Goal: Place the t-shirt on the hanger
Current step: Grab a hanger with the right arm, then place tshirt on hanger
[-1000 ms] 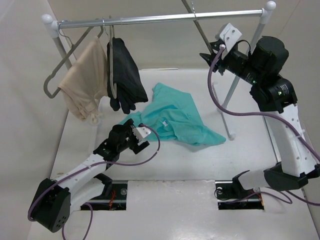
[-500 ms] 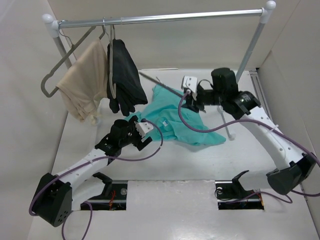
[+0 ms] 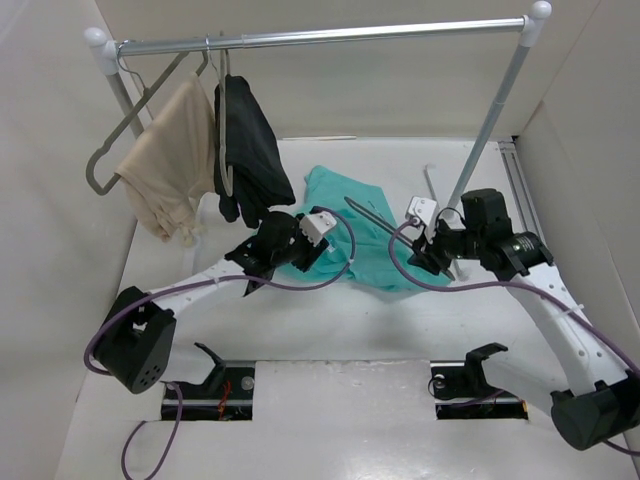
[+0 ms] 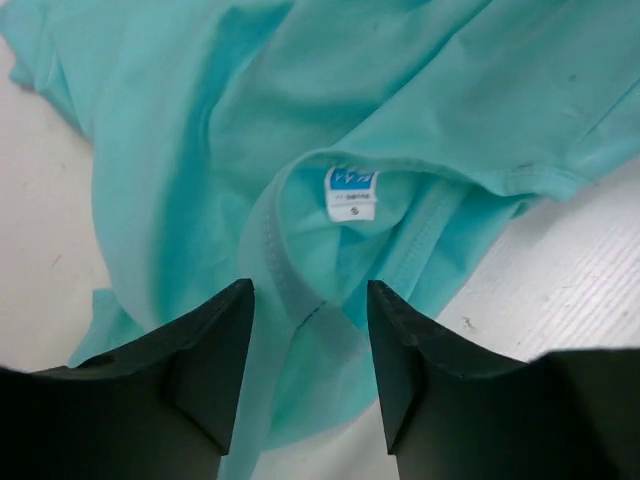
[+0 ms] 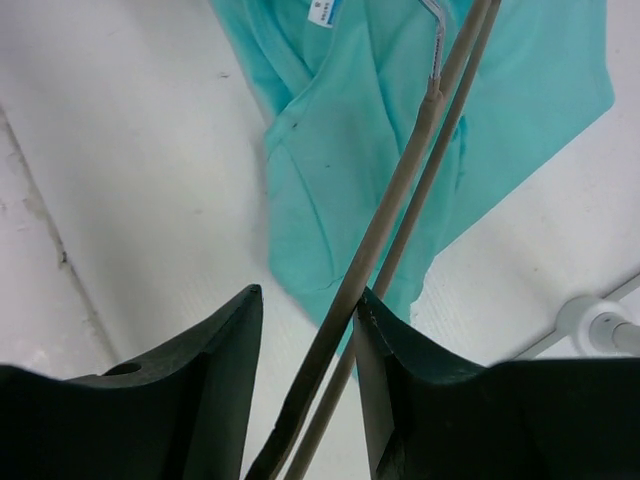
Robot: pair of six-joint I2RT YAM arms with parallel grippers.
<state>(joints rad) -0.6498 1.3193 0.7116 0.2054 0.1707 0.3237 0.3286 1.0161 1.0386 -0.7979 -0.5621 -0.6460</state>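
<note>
I judge the job barely under way: the t-shirt (image 3: 372, 262) lies crumpled on the table (image 3: 330, 320), below the rail (image 3: 350, 36), and no part of it is on the hanger (image 5: 395, 185). My right fingers (image 5: 215, 350) are clamped on that hanger by its thin bars and hold it slanted just above the right half of the shirt, hook pointing away from me. My left fingers (image 4: 215, 350) stand apart astride the collar (image 4: 300, 305), right below the neck label; the ribbed band runs between them, but I see no pinch on it. What is left, as I read it, is nearly everything: grip the collar, lift the neck open, feed the hanger's shoulders in through it and settle the shirt on them. By count: one teal shirt, one free hanger, two other hangers (image 3: 105, 165) on the rail, one carrying a beige garment (image 3: 170, 160) and one a black garment (image 3: 250, 150), and one rail.
</note>
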